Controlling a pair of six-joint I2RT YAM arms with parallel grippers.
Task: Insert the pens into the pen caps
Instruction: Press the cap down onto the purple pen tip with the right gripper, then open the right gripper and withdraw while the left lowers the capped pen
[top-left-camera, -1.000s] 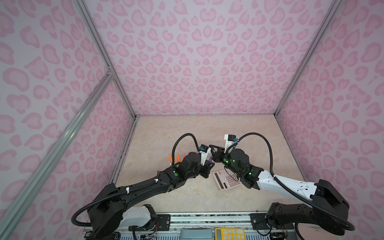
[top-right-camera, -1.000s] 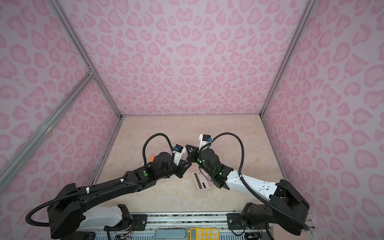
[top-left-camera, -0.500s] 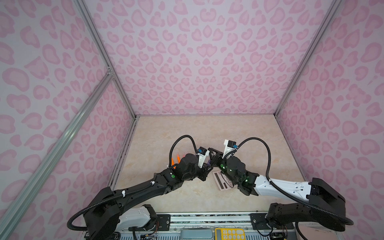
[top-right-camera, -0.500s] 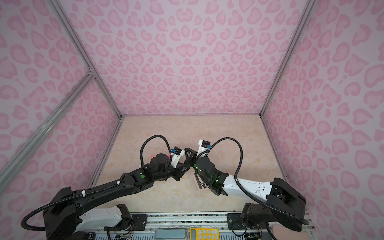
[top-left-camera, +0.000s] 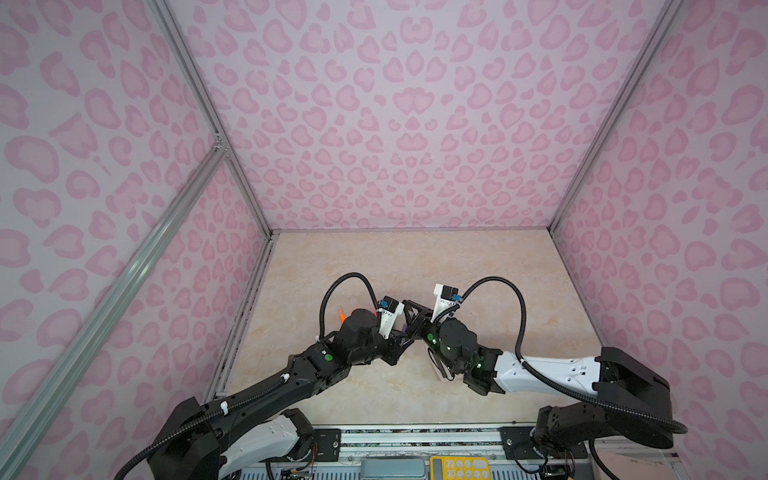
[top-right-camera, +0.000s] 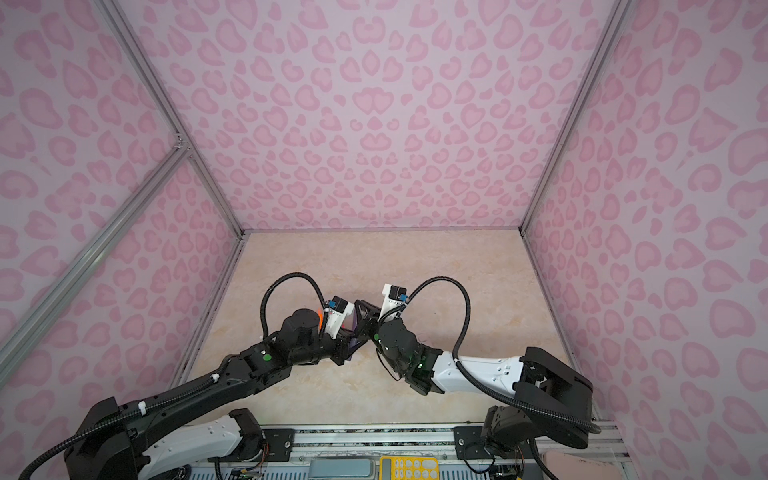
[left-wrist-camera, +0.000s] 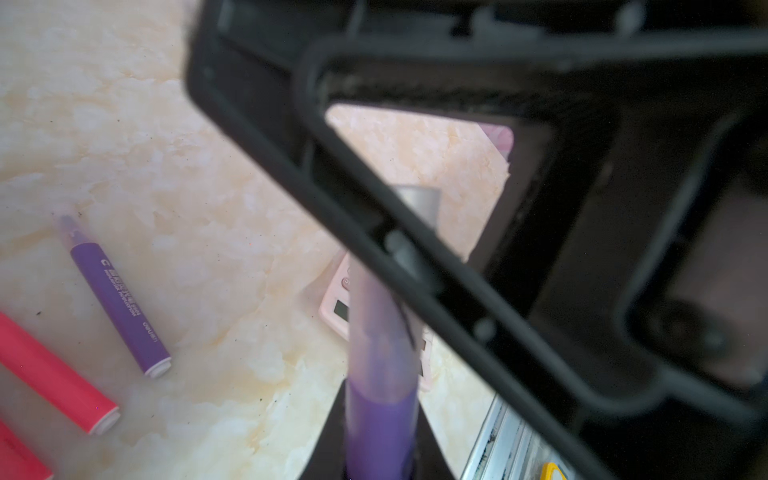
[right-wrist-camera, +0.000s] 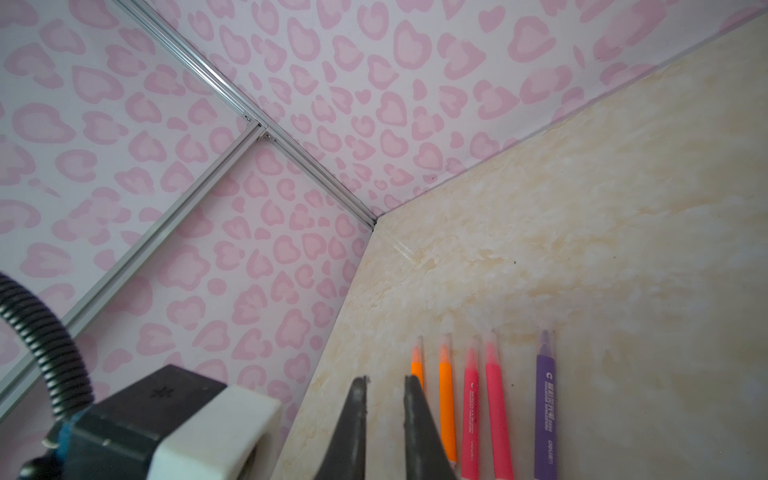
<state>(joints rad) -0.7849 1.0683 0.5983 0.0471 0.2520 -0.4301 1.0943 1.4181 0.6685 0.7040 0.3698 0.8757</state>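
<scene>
You have a cream, marble-patterned tabletop (top-left-camera: 415, 266) underneath everything, dotted with a few dark specks in the wrist views; pale walls (top-left-camera: 395, 124) printed with pink heart-like blotches close it in on three sides; aluminium struts (top-left-camera: 124, 286) run along the wall joints, and one slants across the left wall. A pink calculator (left-wrist-camera: 332, 320) lies flat on the tabletop, mostly covered, its small screen just showing in the left wrist view. Along the near edge you see a metal rail (top-left-camera: 415, 436); below it sit a yellow keypad (top-left-camera: 458, 467) and, just beside it, a grey box (top-left-camera: 392, 469).
</scene>
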